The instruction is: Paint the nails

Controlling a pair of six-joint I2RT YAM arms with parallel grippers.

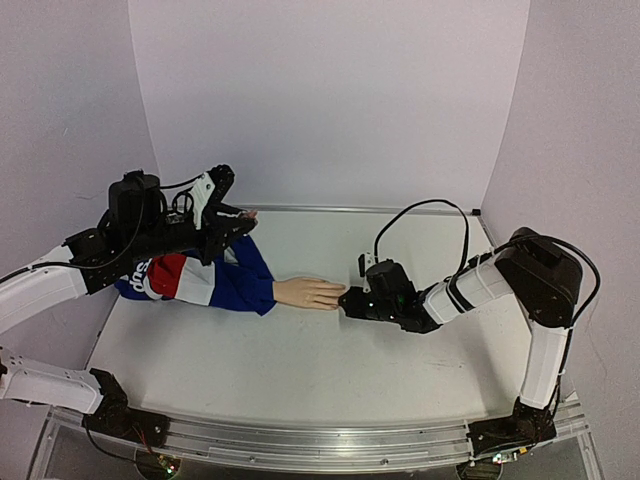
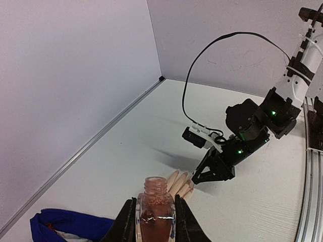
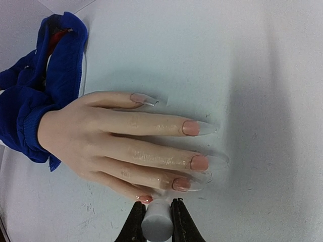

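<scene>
Nearest the table's front edge, my right gripper [image 1: 350,300] is clamped tight on a white cap [image 3: 156,227]. It lies low over the table [image 1: 300,380], with the cap just beside the little finger of the mannequin hand [image 3: 101,136]; I cannot see any brush beneath it. The hand rests palm down mid-table, fingers pointing at that gripper, and the nails [image 3: 199,162] show pink colour with clear tips. Behind the wrist, the blue, red and white sleeve [image 1: 200,280] lies bunched toward the left. Farthest back, my left gripper [image 2: 155,200] hangs above the sleeve, closed around an uncapped bottle [image 2: 156,222] of pinkish polish, upright.
</scene>
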